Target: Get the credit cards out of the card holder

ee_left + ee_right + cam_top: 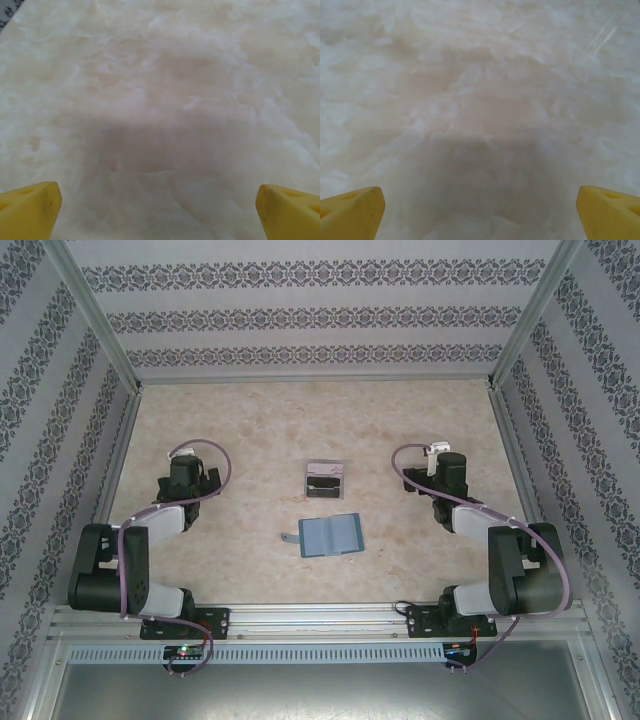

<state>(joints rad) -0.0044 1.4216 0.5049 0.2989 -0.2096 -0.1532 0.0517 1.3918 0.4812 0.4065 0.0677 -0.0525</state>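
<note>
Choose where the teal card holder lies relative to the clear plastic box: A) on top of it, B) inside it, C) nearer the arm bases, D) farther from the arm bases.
C: the card holder sits apart from the clear plastic box, on the side toward the arm bases in the top view.

Two yellow fingers (30, 206) each are being counted on the left gripper (160, 212) and right gripper (480, 212); between the arms, one card holder (331, 535) and one clear box (324, 478) are being counted.

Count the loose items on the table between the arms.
2. A teal card holder lies flat near the middle of the table; a clear box sits just beyond it, apart. The holder may hide cards.
</note>
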